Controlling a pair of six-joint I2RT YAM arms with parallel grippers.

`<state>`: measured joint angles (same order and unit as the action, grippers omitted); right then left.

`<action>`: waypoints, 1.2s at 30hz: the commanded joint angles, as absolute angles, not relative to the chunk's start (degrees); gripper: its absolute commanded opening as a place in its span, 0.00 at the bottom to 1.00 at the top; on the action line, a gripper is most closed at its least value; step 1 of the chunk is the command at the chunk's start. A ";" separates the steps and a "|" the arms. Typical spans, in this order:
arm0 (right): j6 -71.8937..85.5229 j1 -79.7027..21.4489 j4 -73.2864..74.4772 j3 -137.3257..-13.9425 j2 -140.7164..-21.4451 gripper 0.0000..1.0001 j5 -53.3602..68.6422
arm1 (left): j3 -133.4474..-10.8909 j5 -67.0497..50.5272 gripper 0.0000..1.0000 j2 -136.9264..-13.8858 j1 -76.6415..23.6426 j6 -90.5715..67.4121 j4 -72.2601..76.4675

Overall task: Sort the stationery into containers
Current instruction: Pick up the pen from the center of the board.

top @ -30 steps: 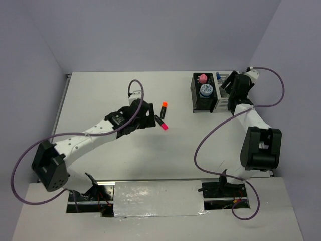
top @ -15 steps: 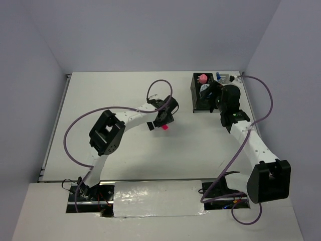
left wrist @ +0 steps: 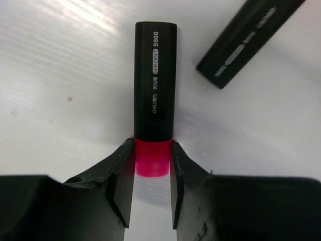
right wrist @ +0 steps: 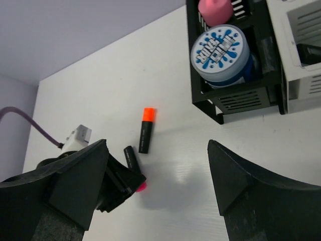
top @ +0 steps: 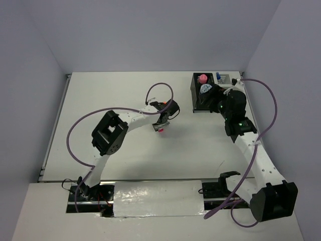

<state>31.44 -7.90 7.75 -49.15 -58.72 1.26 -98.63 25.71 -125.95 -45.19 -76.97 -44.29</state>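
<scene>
Pink-ended marker [left wrist: 155,80] lies flat on the table [left wrist: 65,75], left of the two organizer boxes. The left gripper [left wrist: 152,150] is clamped on its pink cap: one finger touches each side of the cap, and the black barrel sticks straight out past the fingertips. From the wrist view I can't tell whether the marker is lifted or resting on the surface.

Orange-ended marker [right wrist: 146,129] lies loose just beside it, at an angle to it and not touching either the pink one or the claw.

In the top view the left gripper [top: 161,123] sits mid-table, with the pink tip showing below it.

The right gripper [right wrist: 157,143] has its jaws spread wide and nothing between them. It hangs near the front left corner of the black box [right wrist: 235,98] and touches neither box.

Black box contents:
- round blue tub with a white, blue-splashed lid
- pink-capped tube [right wrist: 215,10], behind the tub

White box [right wrist: 301,80] butts against the black box's right side. There is something dark in one of its compartments — too cropped to identify.
</scene>
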 commanded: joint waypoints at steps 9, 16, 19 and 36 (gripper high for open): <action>33.30 -10.71 -6.12 -41.85 -61.52 0.88 19.50 | -59.56 26.02 0.00 -97.62 -48.33 -62.61 -19.82; 39.19 -21.68 -20.82 -41.13 -73.44 0.88 28.91 | -41.67 18.81 0.00 -80.26 -51.85 -46.07 8.33; 39.64 -26.36 -20.74 -42.71 -76.46 0.88 25.41 | -37.98 17.49 0.00 -75.33 -52.38 -43.86 13.26; 41.31 -36.30 -26.02 -45.26 -84.21 0.00 24.52 | -36.91 11.95 0.54 -68.38 -52.47 -39.19 16.97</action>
